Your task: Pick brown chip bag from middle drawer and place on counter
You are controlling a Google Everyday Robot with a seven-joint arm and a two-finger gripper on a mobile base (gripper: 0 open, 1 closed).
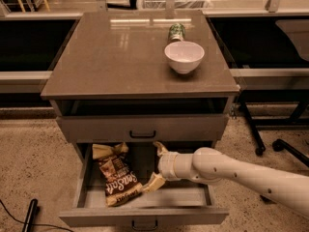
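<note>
The brown chip bag point(118, 175) lies on the floor of the open middle drawer point(193, 197), at its left side, with cream ends and white script lettering. My gripper point(155, 167) reaches into the drawer from the right on a white arm. Its two cream fingers are spread wide, one up near the drawer front above, one low by the bag's right edge. The fingers hold nothing. The counter point(111, 57) is the glossy grey-brown top above the drawers.
A white bowl point(184, 56) and a green can point(176, 32) lying behind it sit on the counter's right side. The shallower top drawer point(142, 128) is slightly open just above my gripper. A black chair base point(282, 146) stands on the right floor.
</note>
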